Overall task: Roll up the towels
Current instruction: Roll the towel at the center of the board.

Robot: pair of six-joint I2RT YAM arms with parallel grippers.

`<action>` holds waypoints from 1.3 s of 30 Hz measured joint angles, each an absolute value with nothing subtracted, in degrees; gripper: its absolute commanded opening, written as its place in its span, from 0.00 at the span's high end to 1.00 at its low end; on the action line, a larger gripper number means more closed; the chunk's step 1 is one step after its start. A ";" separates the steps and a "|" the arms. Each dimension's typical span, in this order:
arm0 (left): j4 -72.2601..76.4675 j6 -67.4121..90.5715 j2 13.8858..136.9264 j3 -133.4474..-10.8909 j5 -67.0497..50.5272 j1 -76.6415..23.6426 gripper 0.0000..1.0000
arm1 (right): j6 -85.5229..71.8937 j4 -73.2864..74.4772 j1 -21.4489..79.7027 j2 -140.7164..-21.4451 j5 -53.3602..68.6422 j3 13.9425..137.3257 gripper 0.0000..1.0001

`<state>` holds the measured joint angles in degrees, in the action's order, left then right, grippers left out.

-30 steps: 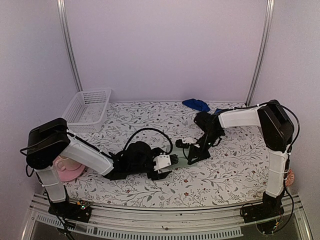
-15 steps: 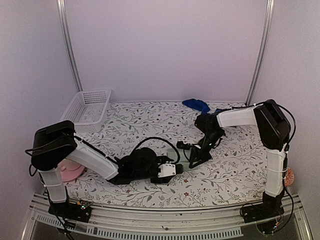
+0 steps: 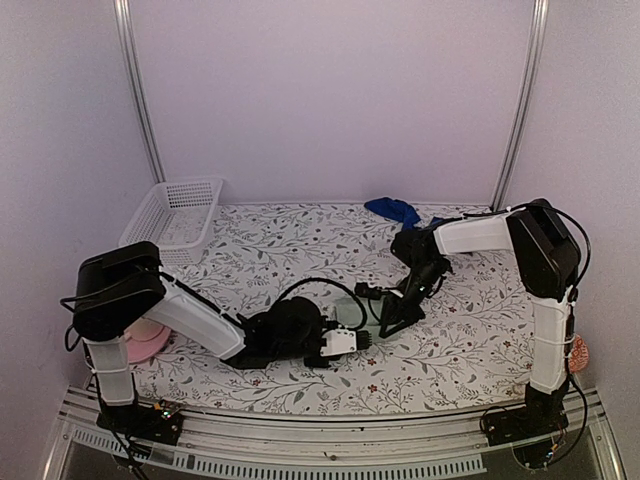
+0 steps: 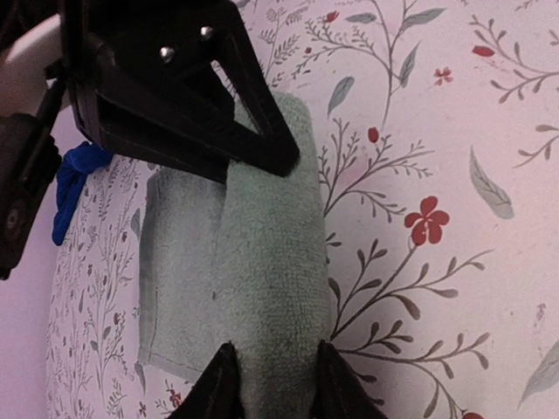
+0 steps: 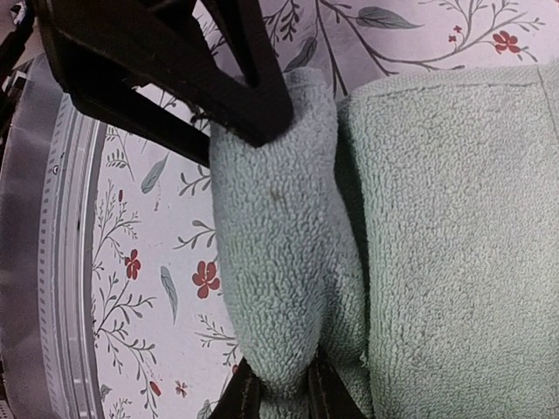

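With left jaws and right jaws each pinched narrow on one end of the half-rolled green towel (image 4: pixel 271 288), turn both together, keeping the flat tail beside them taut.

Half-rolled sage towel (image 4: pixel 262 297); blue towel (image 3: pixel 393 209) bunched

Top external: high above and well behind the left pincer (image 3: pixel 371 338) and right pincer (image 3: pixel 386 325), facing down over the whole worktop (image 3: pixel 300 240); distant.
Left wrist: directly behind the left pincer (image 4: pixel 272 386), looking along its fingers; very close.
Right wrist: directly behind the right pincer (image 5: pixel 279 394); very close.
Shared: the sage-green towel (image 4: pixel 271 262) (image 5: pixel 279 244) between the pincers, seen from opposite ends.
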<state>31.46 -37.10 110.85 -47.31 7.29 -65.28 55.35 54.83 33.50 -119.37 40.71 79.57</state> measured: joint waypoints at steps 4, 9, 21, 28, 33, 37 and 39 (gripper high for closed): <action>30.52 -37.36 111.42 -48.18 7.38 -65.41 0.92 | 55.46 55.37 33.34 -119.39 40.86 79.57 0.76; 27.77 -37.08 112.73 -50.22 6.66 -65.52 1.00 | 55.59 55.24 33.32 -118.96 40.82 79.11 0.66; 16.12 -30.28 114.17 -58.59 -4.19 -61.60 1.00 | 56.45 41.85 33.30 -104.60 32.18 66.17 0.44; 10.17 -24.03 114.61 -62.11 -14.35 -56.49 1.00 | 56.80 29.87 33.30 -98.94 27.42 58.52 0.39; 6.52 -20.08 116.31 -65.25 -21.37 -53.17 1.00 | 57.32 21.17 33.30 -94.43 26.44 53.08 0.33; 4.60 -17.87 118.10 -67.61 -24.97 -51.83 1.00 | 58.89 15.31 33.30 -89.78 26.74 48.97 0.30; 3.88 -16.86 118.96 -68.79 -26.35 -51.44 1.00 | 60.20 13.23 33.32 -87.44 27.59 47.22 0.30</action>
